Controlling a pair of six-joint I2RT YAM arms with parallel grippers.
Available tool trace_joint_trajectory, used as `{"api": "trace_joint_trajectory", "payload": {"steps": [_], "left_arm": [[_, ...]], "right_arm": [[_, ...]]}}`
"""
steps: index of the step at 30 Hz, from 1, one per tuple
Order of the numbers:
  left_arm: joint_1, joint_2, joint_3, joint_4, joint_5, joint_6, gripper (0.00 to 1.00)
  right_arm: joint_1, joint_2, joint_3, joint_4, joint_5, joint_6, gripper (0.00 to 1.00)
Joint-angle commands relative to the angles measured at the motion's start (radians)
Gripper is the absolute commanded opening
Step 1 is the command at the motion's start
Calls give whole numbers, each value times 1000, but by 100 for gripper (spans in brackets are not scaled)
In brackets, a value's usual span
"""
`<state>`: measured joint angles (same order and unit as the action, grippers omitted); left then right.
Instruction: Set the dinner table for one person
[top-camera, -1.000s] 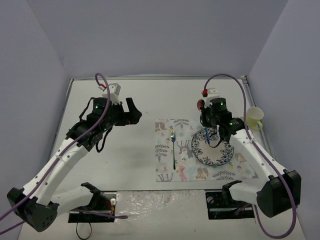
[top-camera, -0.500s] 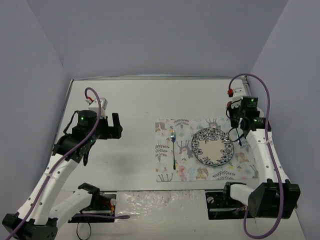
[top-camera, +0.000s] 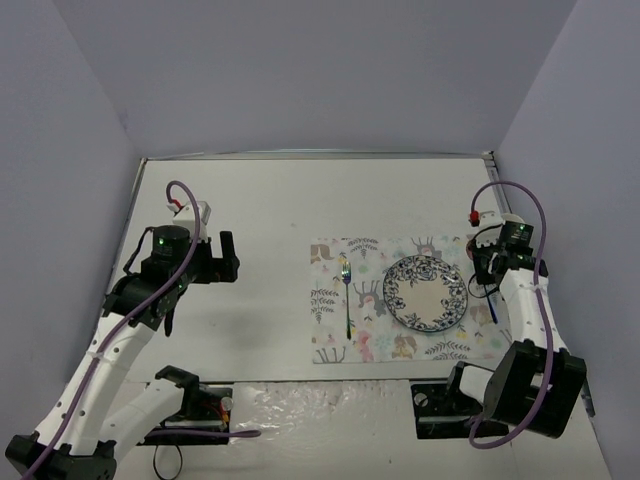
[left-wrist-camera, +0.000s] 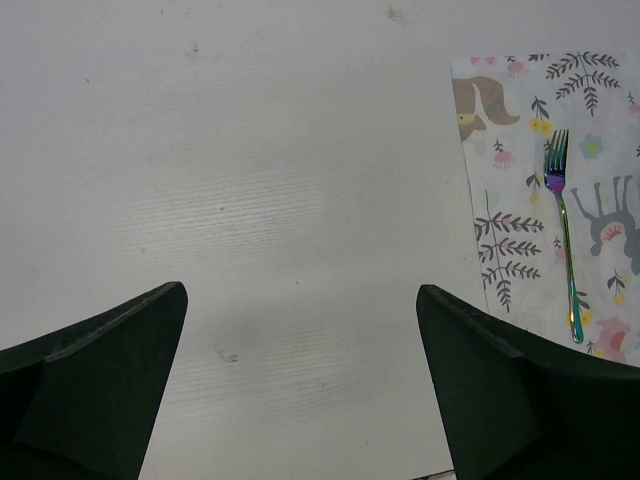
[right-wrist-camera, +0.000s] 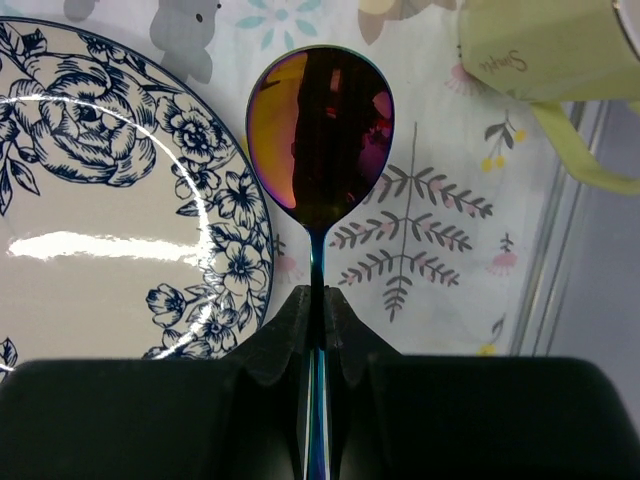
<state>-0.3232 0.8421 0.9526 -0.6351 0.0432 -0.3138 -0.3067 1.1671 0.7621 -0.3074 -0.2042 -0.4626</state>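
Note:
The dinner table (top-camera: 260, 200) is a white tabletop bearing a pastel animal-print mat (top-camera: 335, 330). On the mat lie a blue-flowered plate (top-camera: 425, 293) and, left of it, an iridescent fork (top-camera: 347, 295). My right gripper (top-camera: 488, 272) hangs over the mat's right side, just right of the plate. It is shut on an iridescent spoon (right-wrist-camera: 320, 130), bowl forward, between the plate (right-wrist-camera: 90, 200) and a pale yellow cup (right-wrist-camera: 540, 45). My left gripper (top-camera: 228, 258) is open and empty over bare table (left-wrist-camera: 280, 150), left of the fork (left-wrist-camera: 562, 225).
The cup stands at the mat's far right corner near the table's right edge strip; in the top view my right wrist hides it. Purple walls enclose the table at the back and sides. The arm bases sit at the near edge.
My right gripper has carried the spoon from above the plate to the right side of the plate. My left arm has drawn back to the left, away from the mat.

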Motion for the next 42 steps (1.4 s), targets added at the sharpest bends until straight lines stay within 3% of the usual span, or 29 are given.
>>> {"api": "trace_joint_trajectory", "payload": {"steps": [1, 23, 42], "left_arm": [[12, 2, 6, 28, -30, 16, 97], [36, 35, -3, 22, -34, 16, 97], [53, 58, -3, 21, -33, 17, 97]], "right_arm": [[-69, 76, 35, 83, -72, -17, 0], [-158, 261, 22, 196, -23, -22, 0], [-162, 389, 63, 191, 7, -33, 8]]}}
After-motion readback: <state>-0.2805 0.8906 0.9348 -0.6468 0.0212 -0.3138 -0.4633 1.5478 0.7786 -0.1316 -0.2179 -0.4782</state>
